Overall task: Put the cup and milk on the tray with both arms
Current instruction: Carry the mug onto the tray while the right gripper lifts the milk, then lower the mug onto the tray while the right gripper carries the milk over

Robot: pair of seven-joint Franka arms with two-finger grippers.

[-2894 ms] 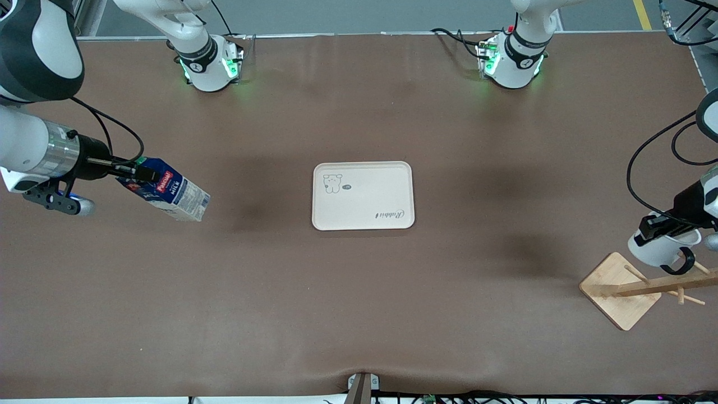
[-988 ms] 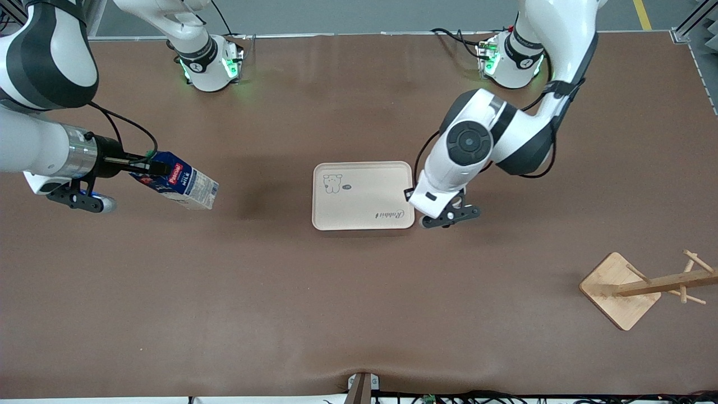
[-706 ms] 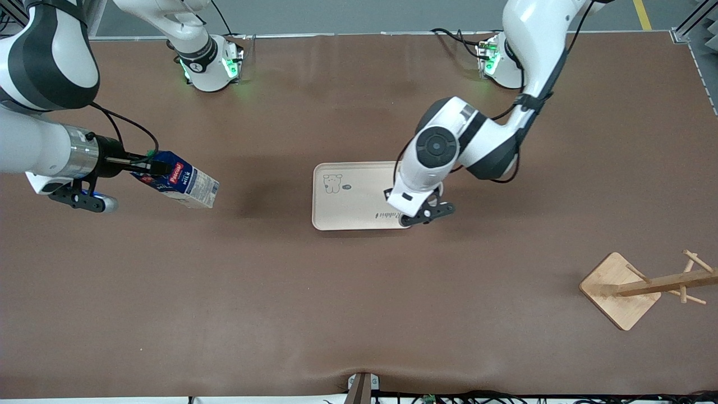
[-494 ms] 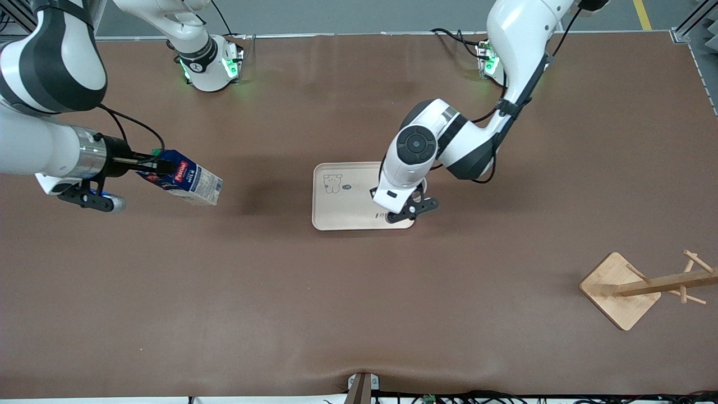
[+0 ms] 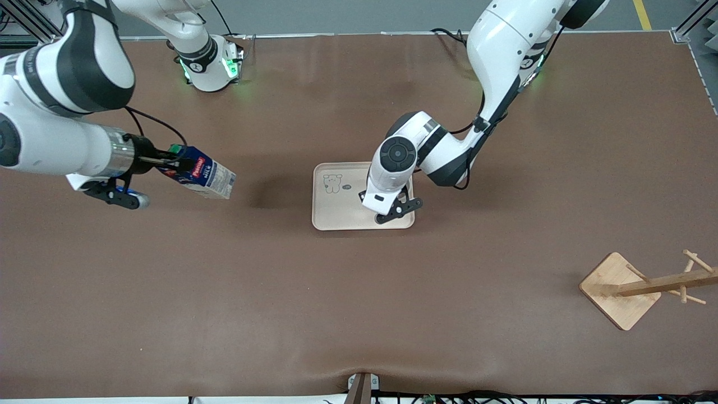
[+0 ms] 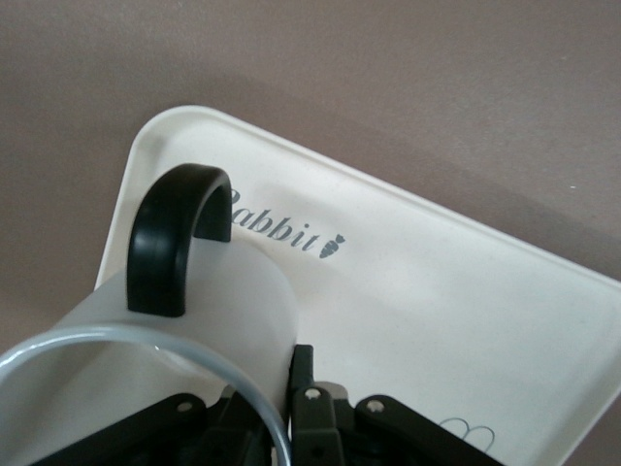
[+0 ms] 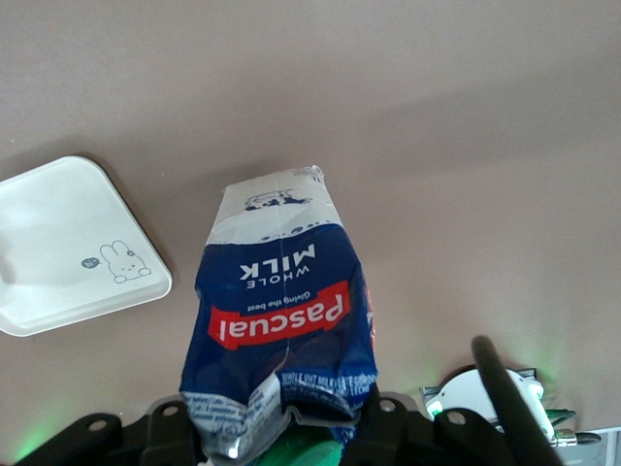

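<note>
Left gripper [image 5: 391, 206] clamped on cup [image 6: 165, 320] over tray [image 5: 336, 216] corner by the "Rabbit" lettering. Right gripper [image 5: 168, 164] clenched on milk [image 5: 203, 178], tilted, airborne near right arm's table edge. Risks: cup catching rim, carton tipping.

arms [image 5: 493, 39]: white shells, black joints | black cables | bases [image 5: 208, 67] lit green
</note>
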